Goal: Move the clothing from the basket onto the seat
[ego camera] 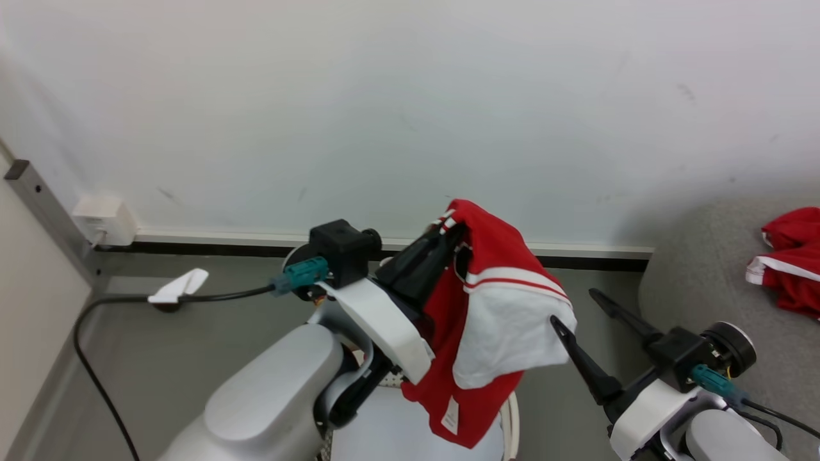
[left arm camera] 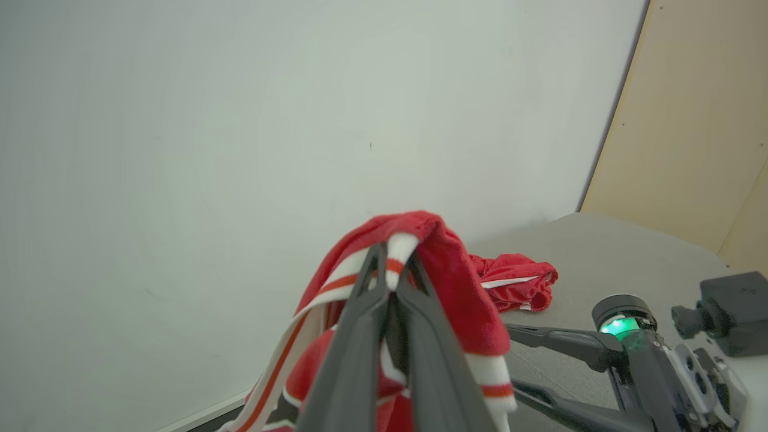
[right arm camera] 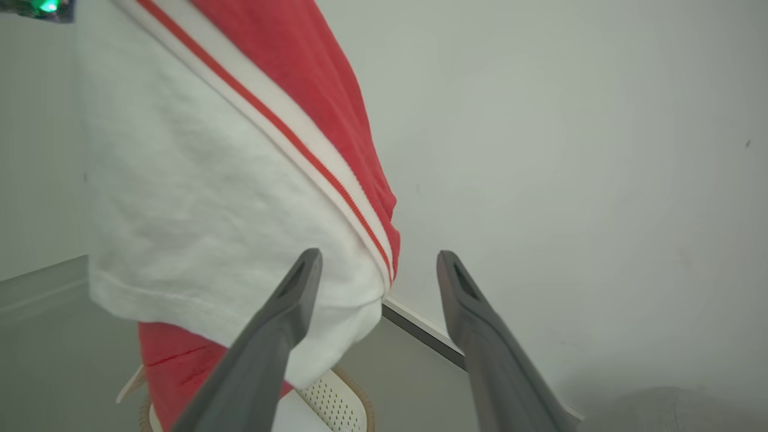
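My left gripper (ego camera: 448,237) is raised above the basket (ego camera: 510,416) and shut on a red garment (ego camera: 493,307) with a white panel and striped trim, which hangs down from its fingers. In the left wrist view the fingers (left arm camera: 372,300) pinch the garment's (left arm camera: 444,270) striped hem. My right gripper (ego camera: 573,306) stands open just right of the hanging cloth, with nothing between its fingers. In the right wrist view the garment (right arm camera: 210,180) hangs by the left finger (right arm camera: 282,324), above the basket's perforated rim (right arm camera: 336,402). More red clothing (ego camera: 791,262) lies on the grey seat (ego camera: 698,282) at the right.
A pale sheet (ego camera: 397,429) lies in the basket. A white wall with a skirting board (ego camera: 596,253) runs close behind. A wall box (ego camera: 106,221) is fixed to the wall and a black cable (ego camera: 128,299) hangs over the grey floor to the left.
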You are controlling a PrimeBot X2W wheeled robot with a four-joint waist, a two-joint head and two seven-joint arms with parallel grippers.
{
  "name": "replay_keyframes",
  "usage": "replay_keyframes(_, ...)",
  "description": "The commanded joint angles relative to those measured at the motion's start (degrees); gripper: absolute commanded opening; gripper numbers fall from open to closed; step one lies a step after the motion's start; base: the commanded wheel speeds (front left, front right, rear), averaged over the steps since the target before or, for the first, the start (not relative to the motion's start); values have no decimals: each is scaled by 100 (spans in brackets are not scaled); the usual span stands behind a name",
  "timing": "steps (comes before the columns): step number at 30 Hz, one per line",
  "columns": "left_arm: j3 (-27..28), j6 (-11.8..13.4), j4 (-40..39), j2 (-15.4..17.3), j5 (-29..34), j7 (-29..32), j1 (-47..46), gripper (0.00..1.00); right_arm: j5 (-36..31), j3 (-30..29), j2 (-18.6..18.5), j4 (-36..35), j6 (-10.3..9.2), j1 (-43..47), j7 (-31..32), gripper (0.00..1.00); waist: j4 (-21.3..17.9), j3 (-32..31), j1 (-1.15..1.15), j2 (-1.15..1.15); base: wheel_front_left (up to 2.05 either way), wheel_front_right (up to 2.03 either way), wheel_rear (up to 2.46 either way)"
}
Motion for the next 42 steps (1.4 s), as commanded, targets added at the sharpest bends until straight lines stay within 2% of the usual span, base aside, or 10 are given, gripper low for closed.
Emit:
replay_keyframes(1,-40,-33,-16,-43,43,31,-27,0,19,113,27,171,-14,-143,14,100,111,-23,0,0,0,0,0)
replay_keyframes(9,-404,-263,36,-393,5,79,5,0,213,728,99,1011,-14,-608,11,100,671,-140,0,0,0,0,0)
replay_keyframes(18,-864,-496,226,-678,-83,166,37,0,583,1425,100,1428,-15,-946,-55,100,1237,-248,0,0,0,0,0)
replay_keyframes(26,-1085,-565,236,-671,-205,156,-18,0,987,2141,36,1384,-15,-1221,-104,100,1400,-235,0,0,0,0,0)
replay_keyframes(33,-1176,-594,198,-633,-280,135,-89,0,965,2221,-54,1034,-15,-1348,-100,100,1406,-181,0,0,0,0,0)
replay_keyframes(34,-1185,-595,197,-631,-286,129,-100,0,964,2223,-70,1014,-15,-1356,-101,90,1406,-174,0,0,0,0,0)
replay_keyframes(35,-1193,-597,198,-628,-292,121,-112,0,967,2244,-79,995,-14,-1362,-101,49,1405,-169,0,0,0,0,0)
replay_keyframes(36,-1197,-598,201,-625,-297,116,-123,0,982,2265,-85,981,-15,-1372,-101,14,1401,-163,0,0,0,0,0)
replay_keyframes(37,-1198,-599,206,-621,-302,111,-131,0,1000,2292,-93,961,-14,-1382,-101,0,1396,-160,0,0,0,0,0)
replay_keyframes(42,-1193,-602,255,-595,-337,76,-141,0,1064,2273,-163,849,-15,-1396,-102,0,1343,-143,0,0,0,0,0)
